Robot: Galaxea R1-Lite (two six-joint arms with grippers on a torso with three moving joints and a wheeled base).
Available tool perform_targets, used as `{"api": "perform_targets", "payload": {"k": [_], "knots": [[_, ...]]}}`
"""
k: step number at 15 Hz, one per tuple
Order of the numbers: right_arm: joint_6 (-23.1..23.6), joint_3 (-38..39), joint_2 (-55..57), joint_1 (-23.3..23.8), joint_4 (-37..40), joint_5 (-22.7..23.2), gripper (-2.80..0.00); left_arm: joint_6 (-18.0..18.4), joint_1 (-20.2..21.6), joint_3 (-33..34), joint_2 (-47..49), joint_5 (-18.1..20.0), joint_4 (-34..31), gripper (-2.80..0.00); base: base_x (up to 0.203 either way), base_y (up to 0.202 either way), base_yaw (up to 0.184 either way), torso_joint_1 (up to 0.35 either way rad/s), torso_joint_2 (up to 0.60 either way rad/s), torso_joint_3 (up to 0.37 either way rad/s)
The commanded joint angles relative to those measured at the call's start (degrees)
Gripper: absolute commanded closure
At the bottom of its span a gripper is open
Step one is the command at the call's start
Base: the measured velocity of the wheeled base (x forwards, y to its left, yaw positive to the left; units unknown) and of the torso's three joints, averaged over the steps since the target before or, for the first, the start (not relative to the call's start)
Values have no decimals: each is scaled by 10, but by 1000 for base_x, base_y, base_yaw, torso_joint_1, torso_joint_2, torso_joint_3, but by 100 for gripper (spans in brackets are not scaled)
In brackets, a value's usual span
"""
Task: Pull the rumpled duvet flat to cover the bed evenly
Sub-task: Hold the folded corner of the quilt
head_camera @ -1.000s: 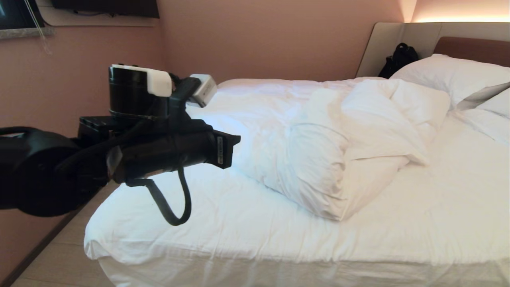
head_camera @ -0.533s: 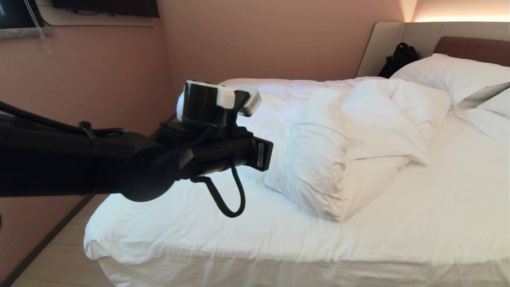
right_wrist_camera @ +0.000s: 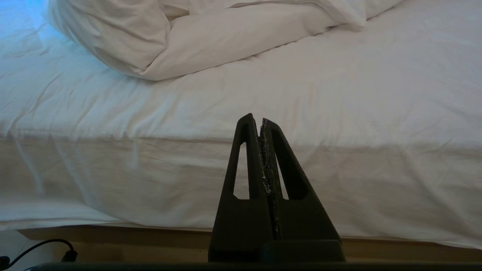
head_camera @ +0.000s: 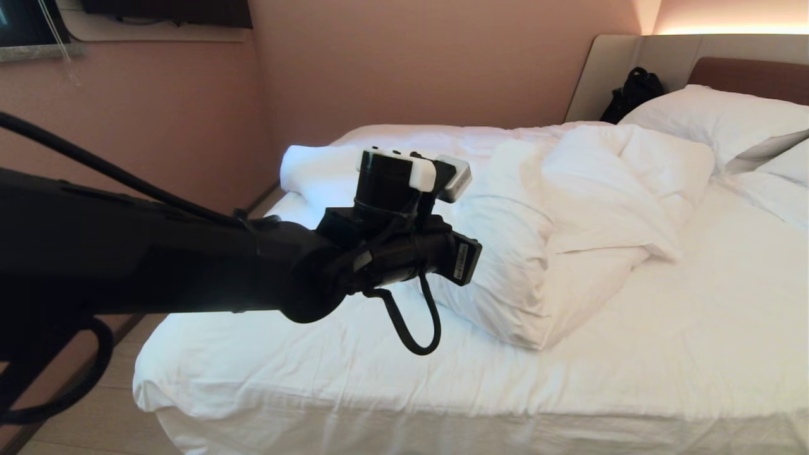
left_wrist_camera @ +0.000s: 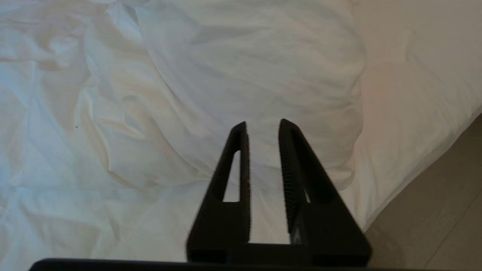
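Reaching out over the bed (head_camera: pixel 379 373), the left hand (left_wrist_camera: pixel 262 124) hangs above the bunched edge of the duvet (head_camera: pixel 569 208), its fingers (left_wrist_camera: pixel 241 150) parted by a narrow gap with nothing between them; no cloth is gripped. The right hand (right_wrist_camera: pixel 260 119) is parked low beside the bed's near edge, clenched and empty.

Progress: little of the task appears done. The duvet lies heaped in a thick rumpled mound across the middle of the bed, folded over itself, with its far portion running toward the wall side. The fitted sheet (head_camera: pixel 695 328) around the mound is bare on the near side, toward the foot corner and toward the pillows (head_camera: pixel 714 120). Judged remaining: take hold of an edge, draw it out and spread the cover over the whole mattress.

Hidden or unclear: the left arm blocks the part of the duvet directly behind it in the head view, and the hand's fingertips are hard to make out there. The bed is cut off on the pillow side. Which fold is the duvet's true edge cannot be told. A black bag (head_camera: pixel 632 95) rests against the headboard surround.
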State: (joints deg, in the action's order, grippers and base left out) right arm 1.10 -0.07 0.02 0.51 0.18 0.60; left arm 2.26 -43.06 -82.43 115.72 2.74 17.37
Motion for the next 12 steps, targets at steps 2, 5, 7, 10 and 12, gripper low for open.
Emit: {"api": "perform_targets", "payload": {"k": [2,5,7,10,12], "knots": [[0,0,0,0,0,0,0,1,-4,-14,44,0,50,-280,0,0,0,0,0,0],[0,0,1,-1,0,0,0,11,-19,-16,72,-2,106,-280,0,0,0,0,0,0],[0,0,0,-1,0,0,0,10,-27,-28,80,-5,109,-280,0,0,0,0,0,0],[0,0,0,0,0,0,0,10,-49,-38,94,-48,122,-280,0,0,0,0,0,0],[0,0,0,0,0,0,0,12,-65,-44,104,-60,141,-280,0,0,0,0,0,0]]}}
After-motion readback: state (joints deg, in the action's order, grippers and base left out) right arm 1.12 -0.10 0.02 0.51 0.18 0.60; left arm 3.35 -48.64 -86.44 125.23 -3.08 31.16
